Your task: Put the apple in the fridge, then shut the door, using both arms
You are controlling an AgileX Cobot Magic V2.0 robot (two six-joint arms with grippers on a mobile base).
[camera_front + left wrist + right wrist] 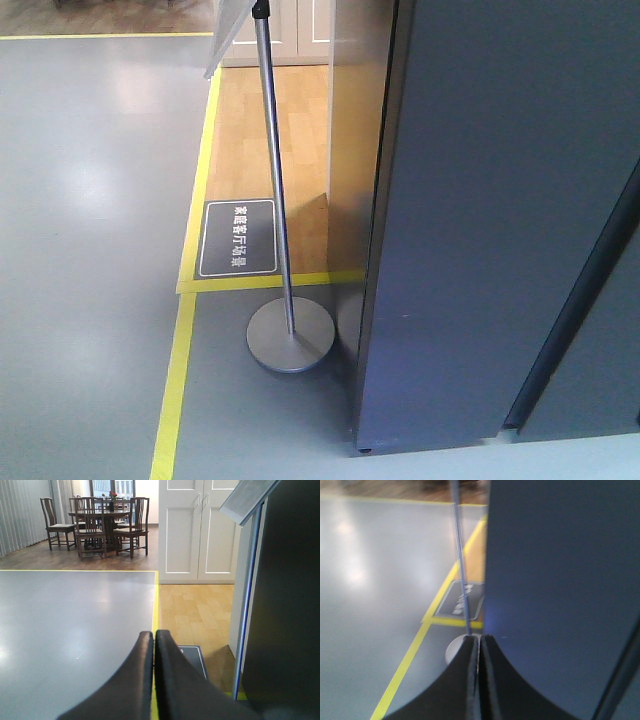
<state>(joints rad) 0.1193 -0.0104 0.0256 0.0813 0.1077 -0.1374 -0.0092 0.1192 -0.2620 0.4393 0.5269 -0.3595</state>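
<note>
Floor [90, 200] fills the left of what we see, grey and shiny, with a yellow tape line [172, 390] running along it. Next comes a metal sign pole [275, 180] on a round base [290, 340], with a dark floor sign [238, 238] lying just behind it on the wood floor.

To the right stands the fridge [480, 230], tall and dark grey. Its long side runs straight up and down. We see only the outside. We cannot see the white inside, and we cannot see the apple in any picture. A dark slanted line at the far right of the front view may be the edge of the door [585, 310], but we cannot be sure, and we cannot tell if it is open or shut.

Our left hand [154, 636] points out over the floor, level, toward the far chairs [87, 525] and white cupboards [197, 530]. Its two fingers press together with nothing between them. The fridge lies to its right, close by.

Our right hand [480, 639] is also pinched tight and holds nothing. It points down a little toward the pole base, and the grey fridge wall sits just to its right. We think this hand is the nearer one to the fridge, so it looks better placed to push the door.
</note>
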